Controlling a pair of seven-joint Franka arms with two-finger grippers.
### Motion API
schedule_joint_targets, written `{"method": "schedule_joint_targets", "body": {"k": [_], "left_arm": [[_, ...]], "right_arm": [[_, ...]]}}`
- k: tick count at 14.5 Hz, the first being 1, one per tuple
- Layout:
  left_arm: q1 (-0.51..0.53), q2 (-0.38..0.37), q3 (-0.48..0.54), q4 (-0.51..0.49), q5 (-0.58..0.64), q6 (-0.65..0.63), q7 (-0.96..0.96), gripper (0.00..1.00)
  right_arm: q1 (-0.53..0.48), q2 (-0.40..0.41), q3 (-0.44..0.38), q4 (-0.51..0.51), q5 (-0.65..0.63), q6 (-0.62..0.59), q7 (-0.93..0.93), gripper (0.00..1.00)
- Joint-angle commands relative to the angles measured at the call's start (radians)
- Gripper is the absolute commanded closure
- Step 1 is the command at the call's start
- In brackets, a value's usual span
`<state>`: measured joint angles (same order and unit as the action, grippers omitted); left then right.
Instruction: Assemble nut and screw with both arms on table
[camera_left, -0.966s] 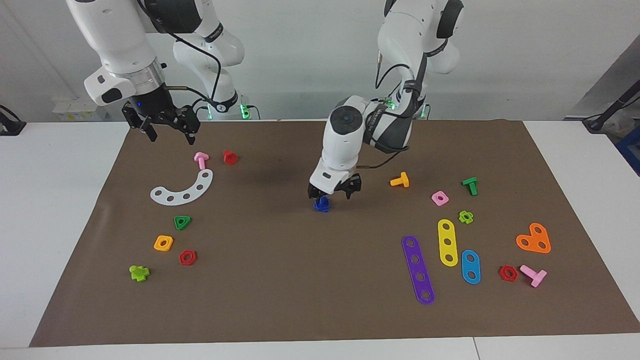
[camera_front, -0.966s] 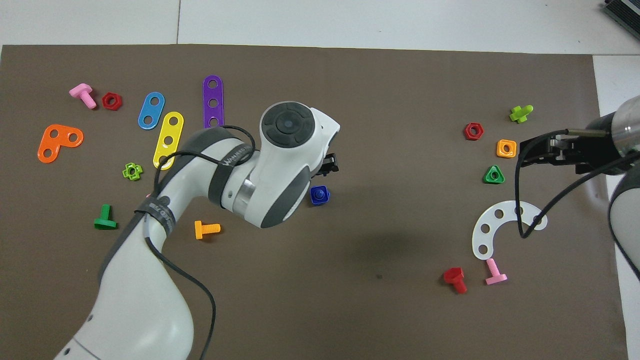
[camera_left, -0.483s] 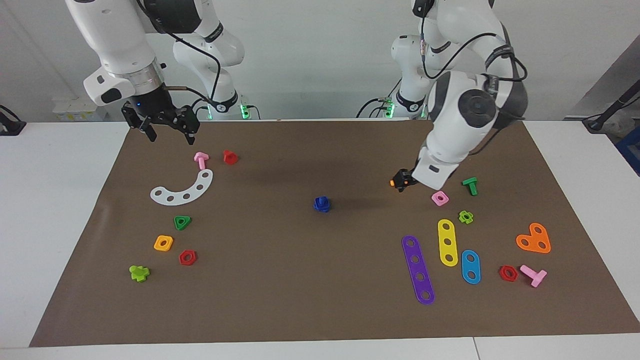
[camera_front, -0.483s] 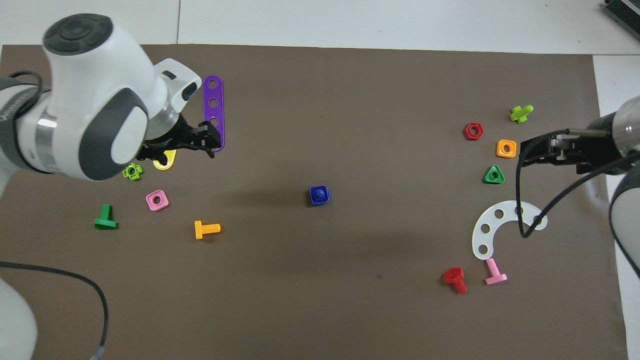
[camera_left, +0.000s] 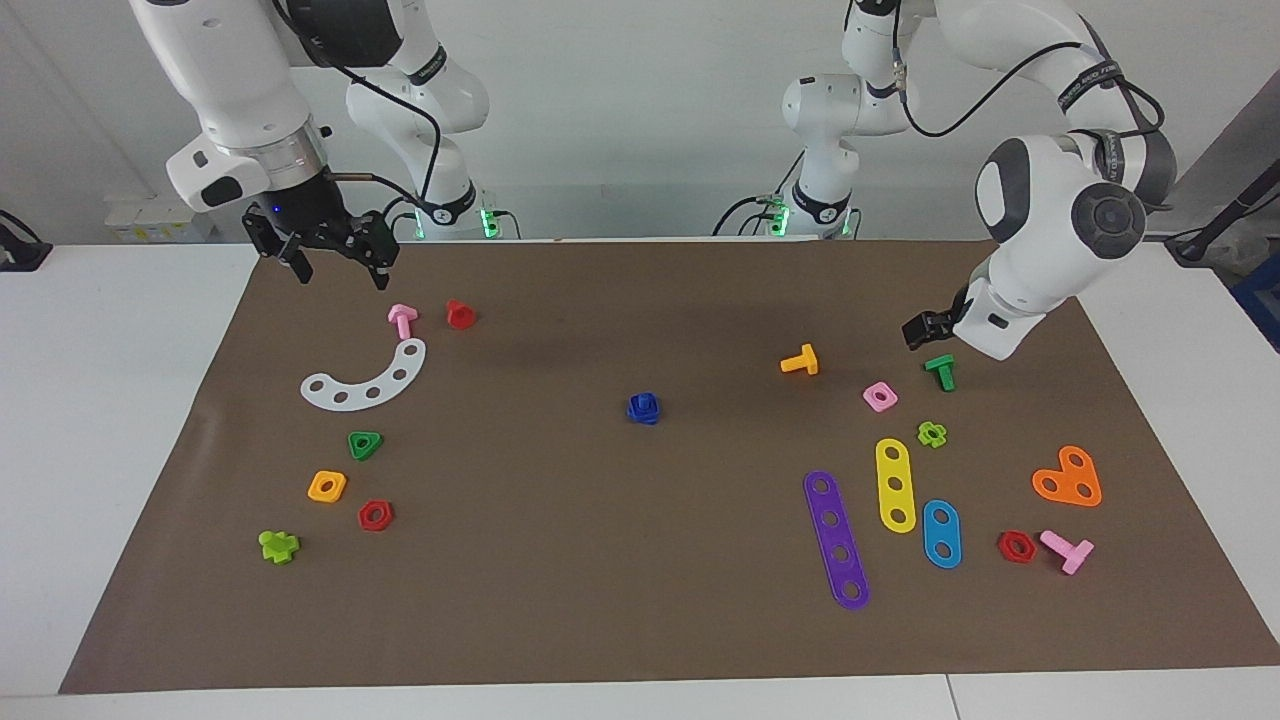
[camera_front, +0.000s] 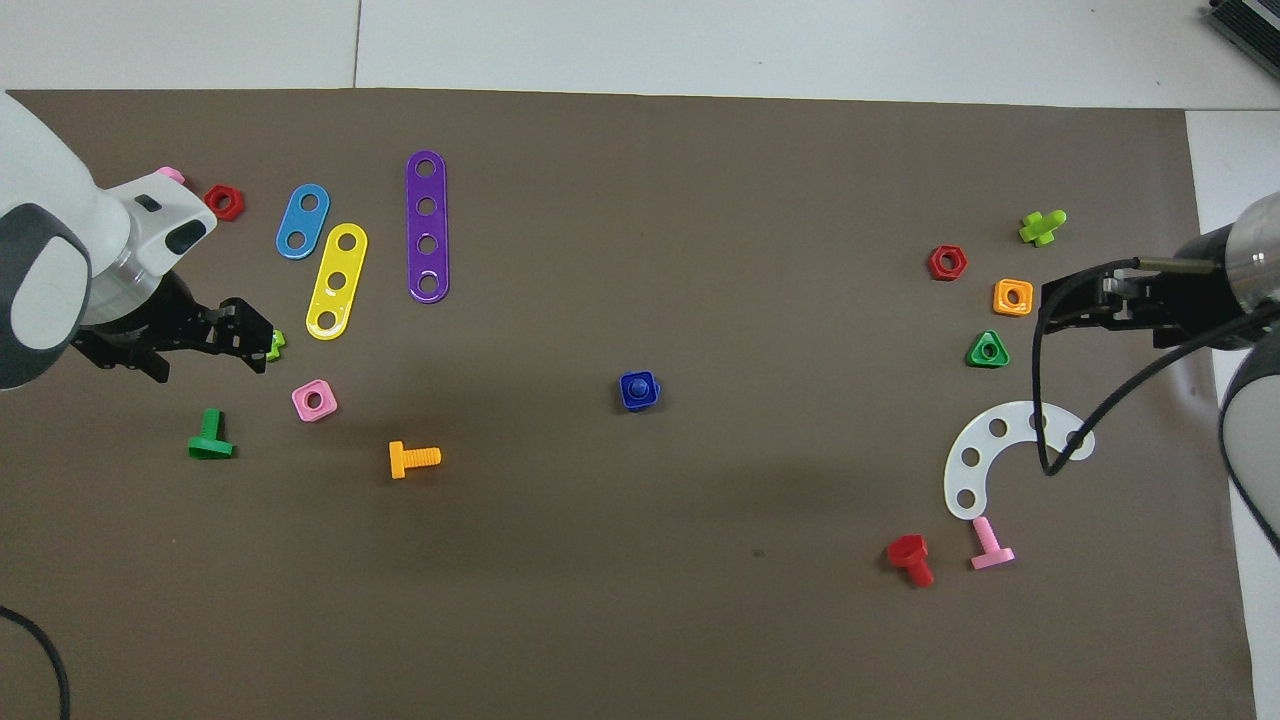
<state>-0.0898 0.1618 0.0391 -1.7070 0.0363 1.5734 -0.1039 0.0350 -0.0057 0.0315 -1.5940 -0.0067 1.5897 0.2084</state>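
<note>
The blue nut (camera_left: 644, 408) sits on the blue screw in the middle of the brown mat (camera_left: 600, 560), both as one small blue piece; in the overhead view the nut (camera_front: 638, 390) shows the screw's shaft end (camera_front: 636, 385) in its hole. No gripper touches it. My left gripper (camera_left: 928, 333) hangs open and empty over the green screw (camera_left: 941, 371), toward the left arm's end; it also shows in the overhead view (camera_front: 205, 350). My right gripper (camera_left: 340, 272) waits open and raised over the mat near the orange nut; it also shows in the overhead view (camera_front: 1105, 315).
Toward the left arm's end lie an orange screw (camera_left: 800, 361), a pink square nut (camera_left: 879, 397), and yellow (camera_left: 895, 485), purple (camera_left: 836, 539) and blue (camera_left: 941, 534) strips. Toward the right arm's end lie a white arc (camera_left: 366, 379), a red screw (camera_left: 460, 313), a green triangular nut (camera_left: 365, 445) and an orange nut (camera_left: 327, 486).
My left gripper let go of the blue piece in the middle of the mat, rose and swung away toward the left arm's end. The blue piece stayed put. The right arm has not moved.
</note>
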Motion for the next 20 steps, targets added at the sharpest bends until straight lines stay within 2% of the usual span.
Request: {"method": "schedule_joint_targets", "body": {"k": [1, 4, 7, 11, 20], "left_arm": [[0.045, -0.079, -0.011, -0.034, 0.027, -0.015, 0.076, 0.0], [0.084, -0.122, -0.008, -0.01, 0.016, 0.003, 0.134, 0.0], [0.075, -0.122, -0.011, 0.059, 0.002, 0.046, 0.135, 0.0], [0.075, -0.123, -0.015, 0.099, -0.052, 0.131, 0.135, 0.0], [0.068, -0.134, -0.022, 0.096, -0.055, 0.134, 0.138, 0.0]], "right_arm": [[-0.01, -0.02, 0.005, -0.023, -0.004, 0.007, -0.02, 0.0], [-0.01, -0.02, 0.005, -0.023, -0.004, 0.007, -0.02, 0.0], [-0.01, -0.02, 0.005, -0.023, -0.004, 0.007, -0.02, 0.0], [-0.01, -0.02, 0.005, -0.023, -0.004, 0.007, -0.02, 0.0], [-0.01, -0.02, 0.005, -0.023, -0.006, 0.007, -0.02, 0.0]]}}
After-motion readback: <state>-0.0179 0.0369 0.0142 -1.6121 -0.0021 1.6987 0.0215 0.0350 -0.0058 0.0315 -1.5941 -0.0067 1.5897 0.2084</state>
